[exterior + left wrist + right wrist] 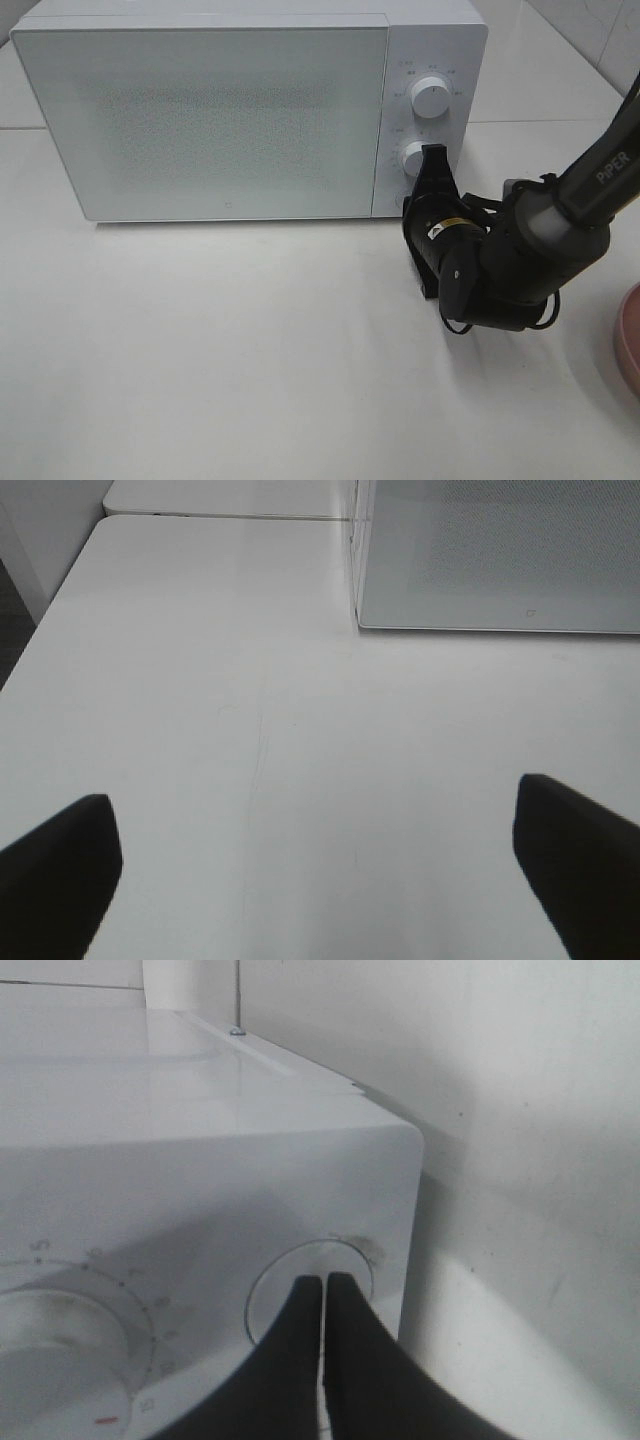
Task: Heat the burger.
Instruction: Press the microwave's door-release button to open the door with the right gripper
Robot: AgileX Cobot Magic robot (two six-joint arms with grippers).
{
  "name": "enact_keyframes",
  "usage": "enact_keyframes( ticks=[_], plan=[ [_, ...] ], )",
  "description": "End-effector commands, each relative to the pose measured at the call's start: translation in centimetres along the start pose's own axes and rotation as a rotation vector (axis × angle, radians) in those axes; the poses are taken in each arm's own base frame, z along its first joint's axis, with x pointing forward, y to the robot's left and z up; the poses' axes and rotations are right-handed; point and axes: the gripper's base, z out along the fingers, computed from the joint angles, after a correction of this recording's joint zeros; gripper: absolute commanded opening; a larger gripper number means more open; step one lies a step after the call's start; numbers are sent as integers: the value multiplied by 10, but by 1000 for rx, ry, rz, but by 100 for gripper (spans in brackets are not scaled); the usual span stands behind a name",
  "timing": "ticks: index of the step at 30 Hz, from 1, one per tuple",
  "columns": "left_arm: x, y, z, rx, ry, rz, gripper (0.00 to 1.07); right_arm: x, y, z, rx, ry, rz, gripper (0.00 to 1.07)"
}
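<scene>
Two closed fingertips of the right gripper (322, 1280) press on a round button (272, 1298) at the corner of the microwave (220, 110) panel, just beside a numbered dial (50, 1335); they hold nothing. Its arm (560, 205) reaches in low from the right, wrist bent toward the panel. The left gripper (312, 795) hangs above the white table (250, 680), jaws spread wide and empty. The microwave door is closed; the burger shows in no view, so its place cannot be told

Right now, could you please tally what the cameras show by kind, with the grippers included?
Microwave: 1
Dials: 2 (upper dial, lower dial)
Pink plate: 1
Grippers: 2 (left gripper, right gripper)
Total: 6
</scene>
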Motion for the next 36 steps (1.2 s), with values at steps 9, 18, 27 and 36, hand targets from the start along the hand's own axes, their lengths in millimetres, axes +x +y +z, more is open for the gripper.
enact_keyframes(
  ticks=[9,18,27,36],
  plan=[
    [1,0,-2,1,-30,-1,100,-5,11,11,-16,-4,14,0],
    [1,0,-2,1,-30,-1,100,1,21,15,-69,33,18,0],
    [1,0,-2,1,-29,-1,100,-1,26,14,-128,13,36,0],
    [1,0,-2,1,-29,-1,100,2,30,13,-141,-16,67,0]
  ],
)
